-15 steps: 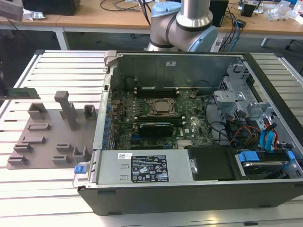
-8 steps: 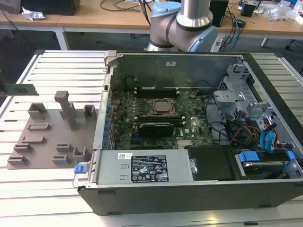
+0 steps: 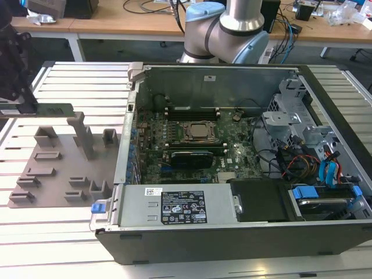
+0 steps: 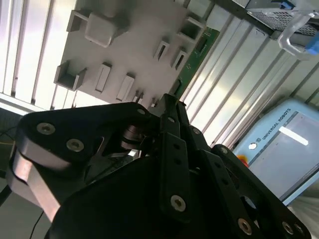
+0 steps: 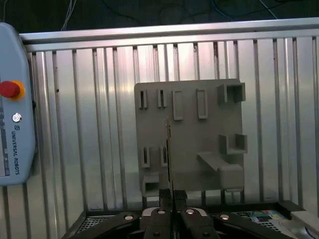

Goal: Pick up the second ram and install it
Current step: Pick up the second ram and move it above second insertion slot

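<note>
My black gripper (image 3: 28, 106) hangs at the exterior view's far left, above the grey holder tray (image 3: 58, 168). It is shut on the second ram (image 3: 51, 109), a thin green stick that juts out level toward the open computer case (image 3: 232, 145). In the first wrist view the ram (image 5: 169, 144) shows edge-on, running out from the gripper (image 5: 171, 201) over the tray (image 5: 209, 124). In the second wrist view the green stick (image 4: 193, 57) extends past the gripper (image 4: 168, 102). The ram is clear of the tray's slots.
The case lies open on the slatted metal table (image 3: 52, 244), with the motherboard (image 3: 232, 148), processor socket (image 3: 197, 132) and long black memory slots (image 3: 192, 108) exposed. Cables and drive bays (image 3: 314, 151) fill its right side. A teach pendant (image 5: 12, 124) lies on the table.
</note>
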Robot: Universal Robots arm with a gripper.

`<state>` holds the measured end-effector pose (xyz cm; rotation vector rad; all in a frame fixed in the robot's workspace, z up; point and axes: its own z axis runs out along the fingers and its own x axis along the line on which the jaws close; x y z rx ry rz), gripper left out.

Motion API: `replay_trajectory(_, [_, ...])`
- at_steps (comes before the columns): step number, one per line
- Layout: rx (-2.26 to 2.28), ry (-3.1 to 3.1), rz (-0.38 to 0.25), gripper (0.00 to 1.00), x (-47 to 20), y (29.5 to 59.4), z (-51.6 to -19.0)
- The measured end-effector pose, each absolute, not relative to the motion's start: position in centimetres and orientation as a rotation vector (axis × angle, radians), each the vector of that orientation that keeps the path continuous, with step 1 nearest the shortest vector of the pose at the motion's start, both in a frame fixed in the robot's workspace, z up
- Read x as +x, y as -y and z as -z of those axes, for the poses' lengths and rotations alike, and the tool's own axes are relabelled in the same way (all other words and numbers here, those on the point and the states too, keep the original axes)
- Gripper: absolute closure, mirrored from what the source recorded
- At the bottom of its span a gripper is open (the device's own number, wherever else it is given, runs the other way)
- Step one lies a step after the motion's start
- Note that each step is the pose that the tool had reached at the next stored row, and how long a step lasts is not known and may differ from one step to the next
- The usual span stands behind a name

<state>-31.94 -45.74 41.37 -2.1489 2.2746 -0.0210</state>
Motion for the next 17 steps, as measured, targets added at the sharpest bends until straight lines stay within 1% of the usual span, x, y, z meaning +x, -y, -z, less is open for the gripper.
replay_trajectory(17, [-2.150, -2.275, 0.019, 0.87, -24.5, 45.5, -41.4])
